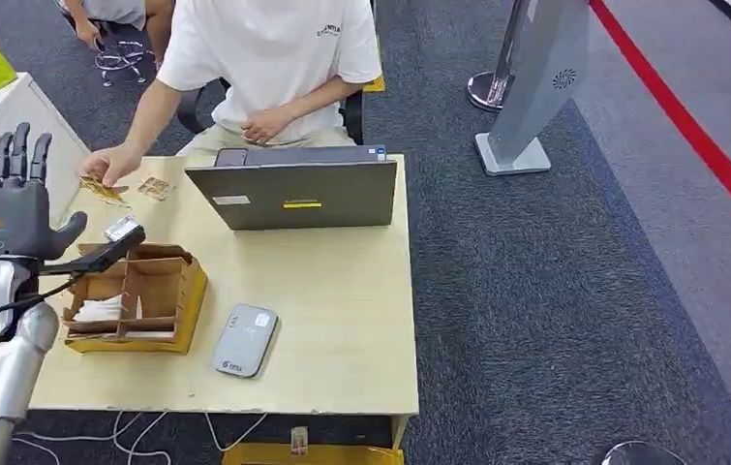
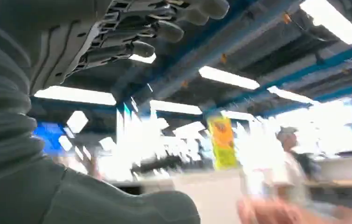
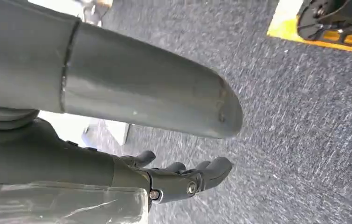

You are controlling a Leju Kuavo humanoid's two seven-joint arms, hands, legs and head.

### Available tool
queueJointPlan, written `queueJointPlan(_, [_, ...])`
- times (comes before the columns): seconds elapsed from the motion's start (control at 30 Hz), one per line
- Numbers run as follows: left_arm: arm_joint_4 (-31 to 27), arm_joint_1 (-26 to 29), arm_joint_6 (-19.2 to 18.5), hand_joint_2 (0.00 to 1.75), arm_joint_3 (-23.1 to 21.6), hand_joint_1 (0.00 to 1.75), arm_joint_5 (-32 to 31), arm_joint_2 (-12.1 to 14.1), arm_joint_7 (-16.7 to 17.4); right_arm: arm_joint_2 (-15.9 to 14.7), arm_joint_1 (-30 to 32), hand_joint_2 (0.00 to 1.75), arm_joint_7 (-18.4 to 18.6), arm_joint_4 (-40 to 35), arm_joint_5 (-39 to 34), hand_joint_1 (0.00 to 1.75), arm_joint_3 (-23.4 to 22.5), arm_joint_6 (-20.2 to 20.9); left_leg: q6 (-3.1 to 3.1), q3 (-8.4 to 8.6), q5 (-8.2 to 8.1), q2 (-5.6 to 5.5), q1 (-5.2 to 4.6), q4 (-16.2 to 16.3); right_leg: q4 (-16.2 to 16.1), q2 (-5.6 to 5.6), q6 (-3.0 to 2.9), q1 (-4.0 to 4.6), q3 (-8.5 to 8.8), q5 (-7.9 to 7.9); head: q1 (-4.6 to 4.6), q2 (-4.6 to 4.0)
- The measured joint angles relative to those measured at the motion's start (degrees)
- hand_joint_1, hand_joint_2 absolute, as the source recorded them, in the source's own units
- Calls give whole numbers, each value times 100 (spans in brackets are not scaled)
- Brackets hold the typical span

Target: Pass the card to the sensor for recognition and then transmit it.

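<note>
The pale wooden worktop (image 1: 342, 320) stands on dark grey carpet, and a person in a white shirt (image 1: 269, 48) sits at its far side behind a grey laptop (image 1: 293, 192) whose lid faces the robot. At the near left of the worktop sits a cardboard organiser box (image 1: 138, 295) with open compartments, some holding white slips. Just beside it, toward the middle, lies the flat grey sensor (image 1: 245, 339). The robot's left hand (image 1: 13, 194) is raised upright over the left edge of the worktop, fingers straight and spread, grasping nothing. The black wrist camera pokes out over the box near that hand's thumb. The right hand (image 3: 183, 179) hangs low above the carpet, fingers loosely extended and empty. At the far left corner, the person's hand (image 1: 109, 165) holds a tilted card (image 1: 102, 189), with a second card (image 1: 155, 188) lying flat just beside it.
</note>
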Motion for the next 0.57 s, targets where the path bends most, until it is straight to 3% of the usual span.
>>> queueJointPlan(0.07, [-732, 934, -345, 175, 687, 0, 1467, 235, -515, 0, 50, 0, 0, 0, -20, 0, -46, 7, -11, 25, -24, 67, 1, -3, -2, 67, -8, -1, -2, -6, 2, 0])
queueJointPlan(0.13, [-1200, 1588, -793, 175, 1886, 0, 2423, 350, -1341, -11, 126, 0, 18, 0, -9, 0, -88, 20, -12, 7, -25, 74, 10, -2, 0, 75, -15, 5, -11, -13, -9, 0])
queueJointPlan(0.17, [-1248, 1744, -1193, 175, 2599, 0, 2720, 396, -1780, -18, 147, 0, 9, 2, -2, 0, -94, 32, -12, 3, -25, 67, 16, -1, 0, 67, -15, 12, -16, -19, -2, 0])
queueJointPlan(0.23, [-1171, 1920, -2565, 175, 4258, 0, 3192, 523, -2431, -31, 155, 0, -48, 2, 0, 0, -101, 46, -14, 0, -31, 70, 26, -1, -2, 69, -30, 22, -23, -28, -5, 0])
queueJointPlan(0.27, [-942, 1920, -3215, 175, 5107, 0, 3505, 600, -2502, -44, 158, 0, -88, 0, 4, 0, -105, 50, -17, 2, -34, 72, 26, -3, -3, 70, -32, 22, -26, -29, -4, 0])
queueJointPlan(0.3, [-658, 1920, -3610, 175, 5826, 0, 4000, 650, -2419, -50, 164, 0, -125, 0, 4, 0, -112, 52, -21, 18, -37, 79, 25, -4, -8, 75, -35, 20, -41, -32, -9, 0])
queueJointPlan(0.37, [-22, 1776, -3524, 175, 6716, 0, 5248, 799, -1790, -61, 167, 0, -214, 2, -9, 0, -125, 48, -25, 3, -41, 60, 34, -9, -6, 54, -44, 28, -19, -38, -22, 0])
queueJointPlan(0.4, [562, 1741, -3245, 175, 7116, 0, 6402, 864, -1405, -68, 157, 0, -277, 2, -22, 0, -133, 39, -27, 8, -40, 42, 39, -11, -9, 37, -50, 34, -12, -42, -5, 0])
queueJointPlan(0.43, [1121, 1787, -3094, 175, 7336, 0, 7429, 842, -1355, -70, 144, 0, -324, 2, -37, 0, -140, 33, -31, 26, -44, 40, 21, -19, -11, 35, -51, 20, -1, -43, 17, 0])
queueJointPlan(0.5, [2244, 1852, -2985, 175, 7816, 0, 8993, 564, -1594, -72, 134, 0, -330, 2, -61, 0, -149, -11, -20, 82, -37, 27, -39, -56, -14, 24, -32, -36, 26, -57, -31, 0])
queueJointPlan(0.57, [3086, 1864, -2910, 175, 8086, 0, 9405, 46, -2073, -70, 132, 0, -253, 2, -55, 0, -175, -24, 0, 94, -31, -45, -55, -62, -15, -43, 2, -63, 47, -93, -66, 0])
